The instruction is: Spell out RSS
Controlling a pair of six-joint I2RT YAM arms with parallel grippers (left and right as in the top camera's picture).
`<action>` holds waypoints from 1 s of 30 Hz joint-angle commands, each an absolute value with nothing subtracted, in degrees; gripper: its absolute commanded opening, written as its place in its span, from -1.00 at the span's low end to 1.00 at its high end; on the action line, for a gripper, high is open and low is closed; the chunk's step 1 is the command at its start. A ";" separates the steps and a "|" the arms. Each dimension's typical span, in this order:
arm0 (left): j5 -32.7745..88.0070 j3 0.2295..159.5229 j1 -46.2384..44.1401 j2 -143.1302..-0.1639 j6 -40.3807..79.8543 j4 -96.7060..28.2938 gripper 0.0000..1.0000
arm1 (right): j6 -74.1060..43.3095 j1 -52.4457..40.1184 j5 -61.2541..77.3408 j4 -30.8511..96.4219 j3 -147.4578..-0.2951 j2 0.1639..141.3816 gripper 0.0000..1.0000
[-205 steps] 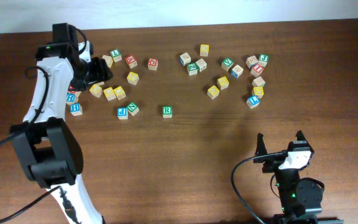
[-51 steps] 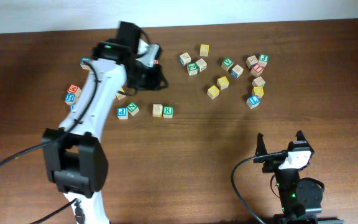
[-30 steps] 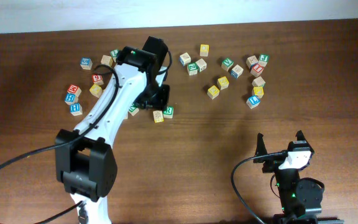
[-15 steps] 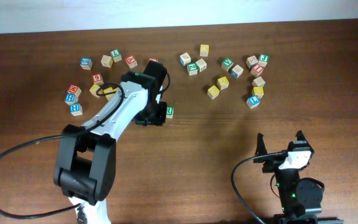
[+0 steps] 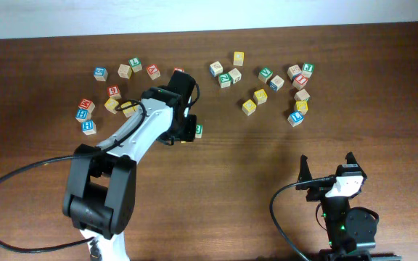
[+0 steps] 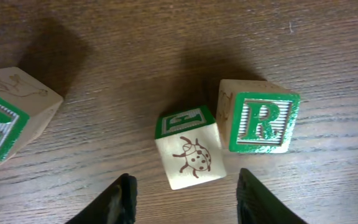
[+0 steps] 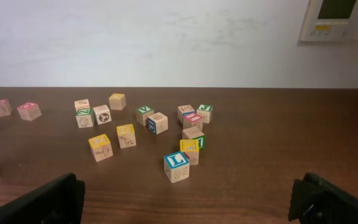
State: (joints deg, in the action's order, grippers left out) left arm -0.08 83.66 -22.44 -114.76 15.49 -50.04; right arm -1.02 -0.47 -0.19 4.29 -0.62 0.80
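Note:
The green-framed R cube (image 6: 263,122) stands on the table, also seen in the overhead view (image 5: 197,130). Close to its left sits a cube with a ladybug face and a green-framed top (image 6: 190,155); I cannot read its letter. My left gripper (image 6: 188,208) is open and empty just above and in front of this cube, its fingers (image 6: 122,200) spread to either side; in the overhead view it (image 5: 186,133) covers that cube. Yellow-faced cubes (image 5: 249,107) (image 5: 260,96) lie at the back right. My right gripper (image 7: 191,202) is open and empty near the front right (image 5: 329,176).
Several loose cubes lie at the back left (image 5: 112,105) and back right (image 5: 296,116), among them a blue L cube (image 7: 176,167). A green-lettered cube (image 6: 5,118) sits left of the left gripper.
My left arm swung from the back-left cluster to the R cube and lowered beside it. A cube now sits just left of the R cube. The right arm has not moved.

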 commanded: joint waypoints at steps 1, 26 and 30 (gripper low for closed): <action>-1.78 83.02 -22.46 -113.89 15.88 -49.91 -0.26 | -0.67 -0.64 -0.69 4.71 -0.32 0.36 0.97; -1.41 79.22 -20.32 -113.80 16.03 -45.84 -0.41 | -0.67 -0.64 -0.69 4.71 -0.32 0.36 0.97; -1.32 79.44 -18.94 -112.42 16.03 -45.82 -0.27 | -0.67 -0.64 -0.69 4.71 -0.32 0.36 0.97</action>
State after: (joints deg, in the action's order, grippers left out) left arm -0.91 79.70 -20.10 -114.15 15.73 -45.78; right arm -0.99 -0.47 -0.19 4.29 -0.62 0.80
